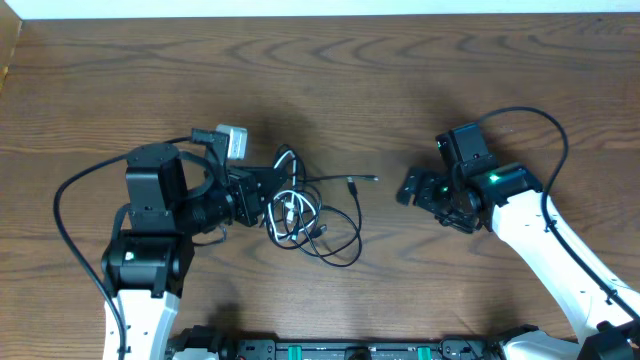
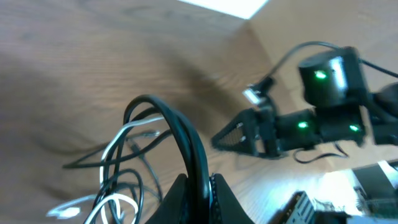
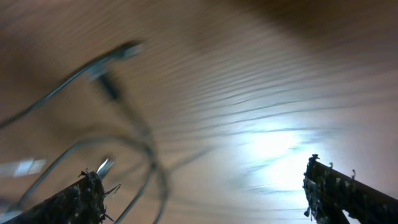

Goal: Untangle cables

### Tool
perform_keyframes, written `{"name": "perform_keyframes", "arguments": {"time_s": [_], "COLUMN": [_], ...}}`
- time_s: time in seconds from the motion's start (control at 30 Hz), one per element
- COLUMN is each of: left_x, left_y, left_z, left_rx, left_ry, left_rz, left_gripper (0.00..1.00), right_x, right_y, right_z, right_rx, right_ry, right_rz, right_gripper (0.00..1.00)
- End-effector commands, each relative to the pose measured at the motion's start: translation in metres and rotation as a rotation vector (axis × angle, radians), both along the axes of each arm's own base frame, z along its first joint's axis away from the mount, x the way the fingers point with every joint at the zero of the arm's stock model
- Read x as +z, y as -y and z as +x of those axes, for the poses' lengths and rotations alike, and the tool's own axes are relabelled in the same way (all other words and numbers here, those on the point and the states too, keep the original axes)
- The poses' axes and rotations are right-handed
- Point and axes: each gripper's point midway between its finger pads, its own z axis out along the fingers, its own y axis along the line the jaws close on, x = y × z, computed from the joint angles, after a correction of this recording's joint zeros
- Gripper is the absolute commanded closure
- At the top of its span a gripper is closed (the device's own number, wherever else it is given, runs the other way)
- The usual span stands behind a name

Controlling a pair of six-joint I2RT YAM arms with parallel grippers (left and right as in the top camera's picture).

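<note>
Left gripper [image 1: 270,197] clamped on black loop of cables [image 1: 330,235]. Right gripper [image 1: 408,188] wide open, empty, well apart from cables, to their right.

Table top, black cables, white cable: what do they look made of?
Table top: wood or wood-look laminate, matte; brown grain lines show.
Black cables: probably rubber or plastic jacket, slight sheen, bending in loose loops.
White cable: likely smooth plastic jacket, with a bright highlight.
</note>
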Motion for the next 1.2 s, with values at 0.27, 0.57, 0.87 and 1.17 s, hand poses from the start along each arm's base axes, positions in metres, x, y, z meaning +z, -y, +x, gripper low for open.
{"name": "perform_keyframes", "arguments": {"time_s": [0.27,0.57,0.87,1.17], "left_x": [0.049,0.062,0.076,0.096], "left_y": [0.028,0.036,0.039,0.038], "left_z": [-0.026,-0.051,-0.077,-0.089], "left_rx": [-0.296,-0.435,-0.573,-0.601], "left_ry": [0.192,0.173,0.192,0.366], "left_rz": [-0.163,-0.259,-0.334,-0.287], "left_gripper": [0.92,0.92,0.92,0.92], "right_x": [0.048,0.029,-0.031,-0.054], "right_y": [-0.109,-0.127,-0.089,-0.003], "right_z": [-0.020,-0.006,0.008,0.015], "right_rx": [0.419,0.227,0.061,-0.128], "right_ry": [0.159,0.224,0.166,0.046], "right_rz": [0.369,0.187,-0.095,-0.311], "right_gripper": [0.01,0.01,0.09,0.09]}}
